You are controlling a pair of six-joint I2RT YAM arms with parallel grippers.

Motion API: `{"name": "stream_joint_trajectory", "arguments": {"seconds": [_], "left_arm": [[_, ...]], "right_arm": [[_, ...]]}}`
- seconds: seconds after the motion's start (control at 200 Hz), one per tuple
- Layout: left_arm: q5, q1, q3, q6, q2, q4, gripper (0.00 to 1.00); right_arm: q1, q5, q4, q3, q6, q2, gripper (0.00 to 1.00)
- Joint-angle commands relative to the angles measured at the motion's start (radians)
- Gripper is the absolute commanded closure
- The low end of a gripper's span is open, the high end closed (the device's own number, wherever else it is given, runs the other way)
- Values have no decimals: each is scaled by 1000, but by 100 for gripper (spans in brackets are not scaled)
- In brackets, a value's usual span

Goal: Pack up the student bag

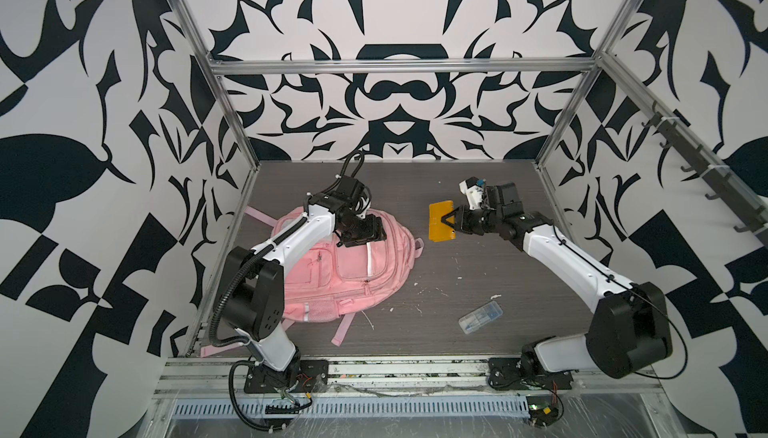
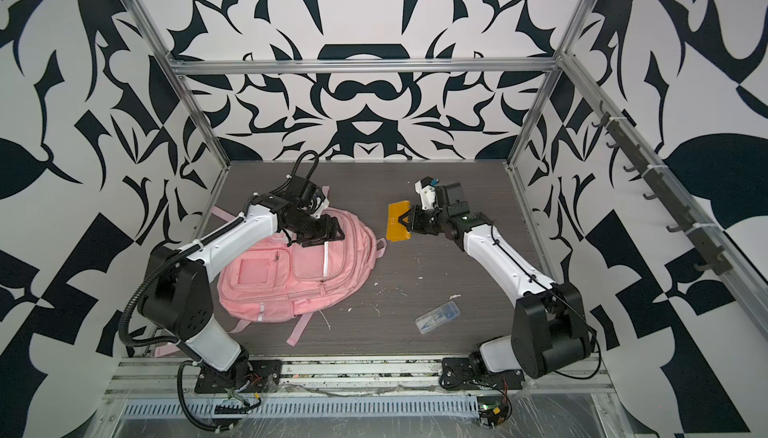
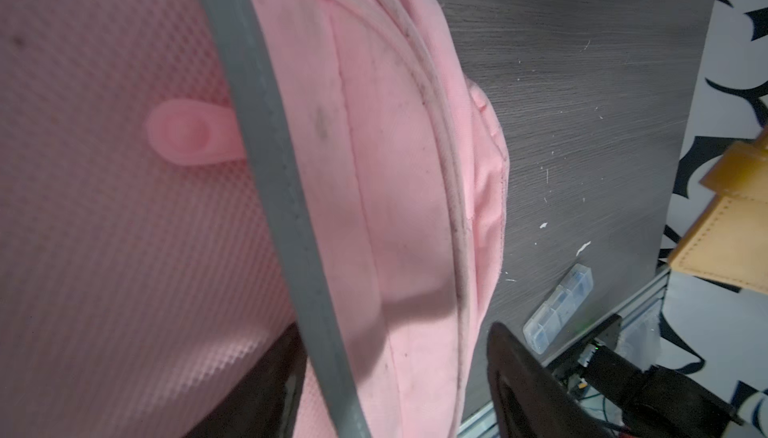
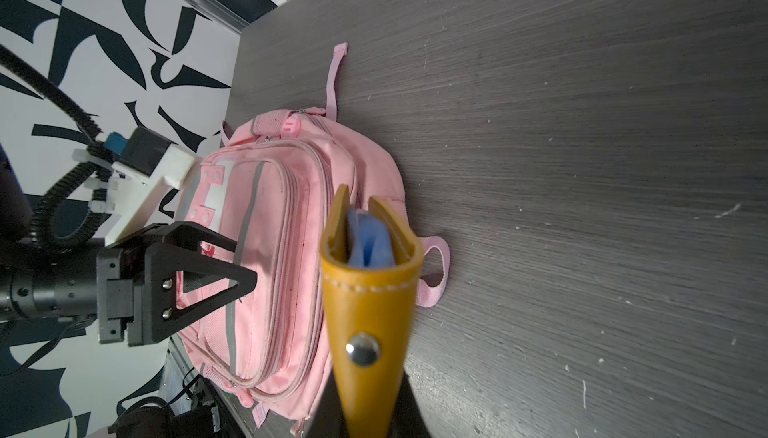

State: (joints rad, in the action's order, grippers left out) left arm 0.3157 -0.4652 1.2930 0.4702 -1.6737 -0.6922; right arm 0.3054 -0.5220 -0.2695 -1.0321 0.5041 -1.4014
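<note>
While the right gripper (image 1: 452, 223) clamps shut on a mustard leather pouch (image 1: 438, 216), right of centre in both top views, the student bag (image 1: 345, 282) lies flat on the dark table (image 1: 457, 274), left of centre. The left gripper (image 1: 362, 241) hangs over the bag's upper end, jaws spread apart above pink fabric. A clear plastic box (image 1: 481, 318) sits lower right, well apart.
</note>
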Motion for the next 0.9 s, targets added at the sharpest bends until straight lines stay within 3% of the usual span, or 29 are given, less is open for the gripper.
{"name": "stream_joint_trajectory", "arguments": {"seconds": [0.0, 0.19, 0.265, 0.345, 0.51, 0.635, 0.895], "left_arm": [[56, -6, -15, 19, -25, 32, 35], [134, -9, -61, 38, 22, 129, 64], [149, -2, -65, 37, 48, 151, 86], [213, 13, -76, 35, 85, 208, 100], [365, 43, -24, -23, 149, 229, 100], [493, 91, 3, -21, 181, 254, 100], [632, 142, -11, -8, 232, 320, 100]], "right_arm": [[20, 14, 52, 8, 23, 15, 100], [37, 15, 65, 16, 33, 14, 100], [41, 15, 64, 32, 35, 13, 100], [48, 13, 83, 64, 50, 25, 100], [76, -35, 176, 114, 102, 42, 100], [93, -125, 350, 155, 206, 27, 100], [202, -99, 571, 171, 327, -6, 100]]}}
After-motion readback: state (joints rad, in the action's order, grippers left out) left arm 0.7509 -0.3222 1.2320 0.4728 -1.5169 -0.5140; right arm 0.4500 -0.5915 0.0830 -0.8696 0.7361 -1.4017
